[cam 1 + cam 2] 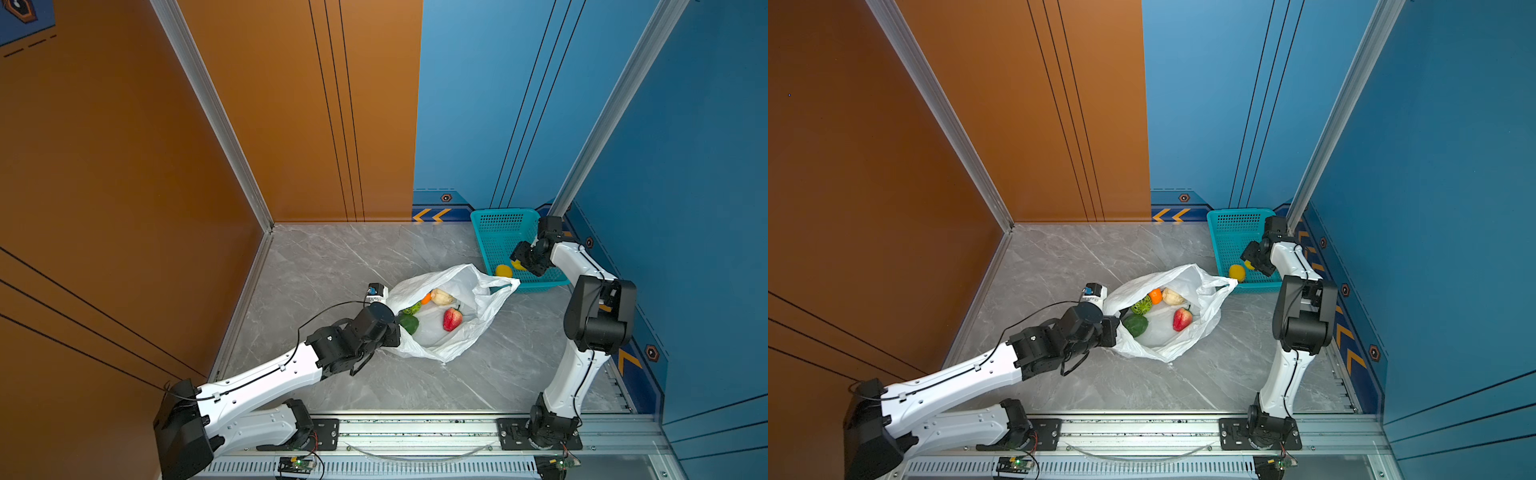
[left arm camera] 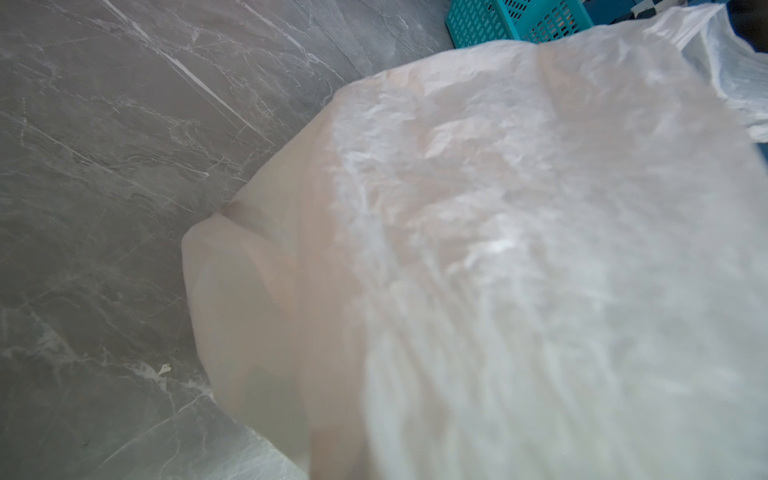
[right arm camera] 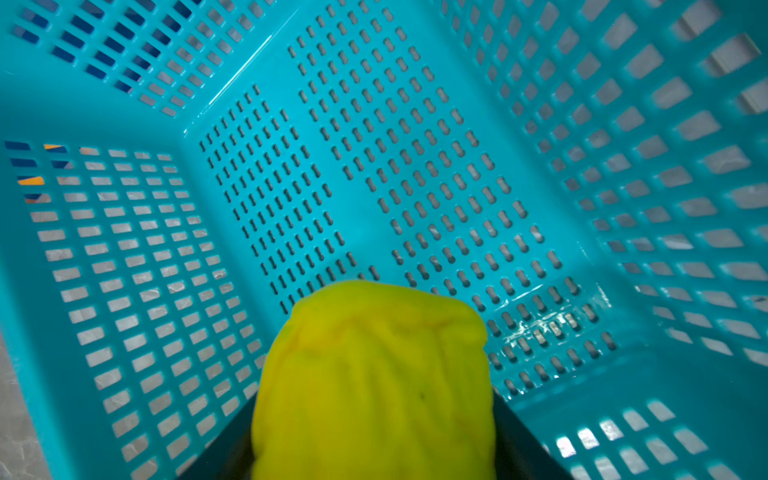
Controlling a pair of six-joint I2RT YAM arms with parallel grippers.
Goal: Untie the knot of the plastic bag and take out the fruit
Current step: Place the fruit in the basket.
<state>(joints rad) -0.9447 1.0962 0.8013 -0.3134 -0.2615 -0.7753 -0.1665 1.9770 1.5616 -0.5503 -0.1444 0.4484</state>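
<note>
Grey marble tabletop (image 1: 332, 266) — left gripper (image 1: 395, 330) pinches the plastic bag (image 1: 469, 286) rim, right gripper (image 1: 519, 264) is opening to release yellow fruit (image 3: 374, 374) into the basket (image 1: 503, 224).

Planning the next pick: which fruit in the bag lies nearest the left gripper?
The dark green fruit, right beside the left gripper; the red one and the others lie farther off.
</note>
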